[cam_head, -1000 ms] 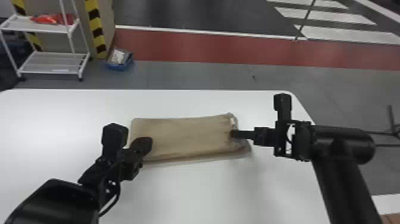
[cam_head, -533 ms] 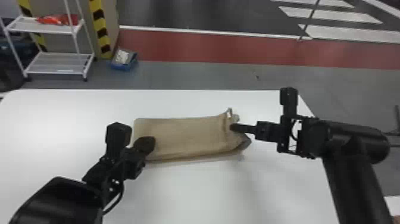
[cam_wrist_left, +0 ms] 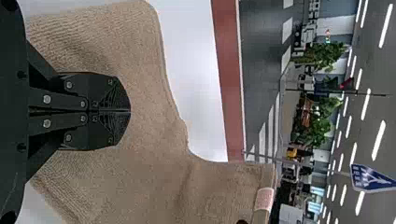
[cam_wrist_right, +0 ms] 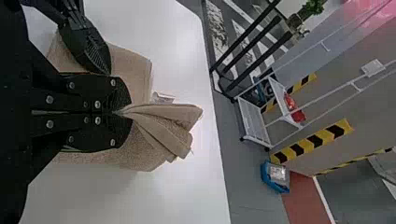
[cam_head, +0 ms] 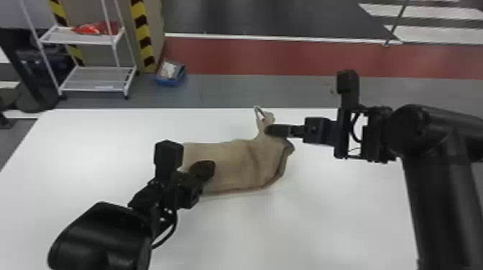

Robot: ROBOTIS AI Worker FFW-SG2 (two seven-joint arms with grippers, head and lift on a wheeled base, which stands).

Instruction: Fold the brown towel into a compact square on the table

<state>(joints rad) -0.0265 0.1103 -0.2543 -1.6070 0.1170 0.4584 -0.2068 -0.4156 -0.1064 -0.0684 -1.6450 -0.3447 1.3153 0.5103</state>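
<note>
My left gripper [cam_head: 206,169] is over the left part of the brown towel [cam_head: 230,158] on the white table. In the left wrist view, my left gripper [cam_wrist_left: 126,112] has its flat fingers together against the towel [cam_wrist_left: 154,112], with no cloth visible between them. My right gripper [cam_head: 270,130] is shut on the towel's right end, raised into a peak above the table. Seen in the right wrist view, pleated cloth [cam_wrist_right: 170,126] fans out from the fingertips of my right gripper [cam_wrist_right: 122,113].
The white table [cam_head: 316,222] extends around the towel, its far edge just behind the raised cloth. On the floor beyond are a white shelf cart [cam_head: 97,79] and a blue bin [cam_head: 171,77].
My right gripper has moved left and toward the far side, drawing the towel's right end up and inward. The left gripper stays on the towel's left part. The head view has shifted somewhat.
</note>
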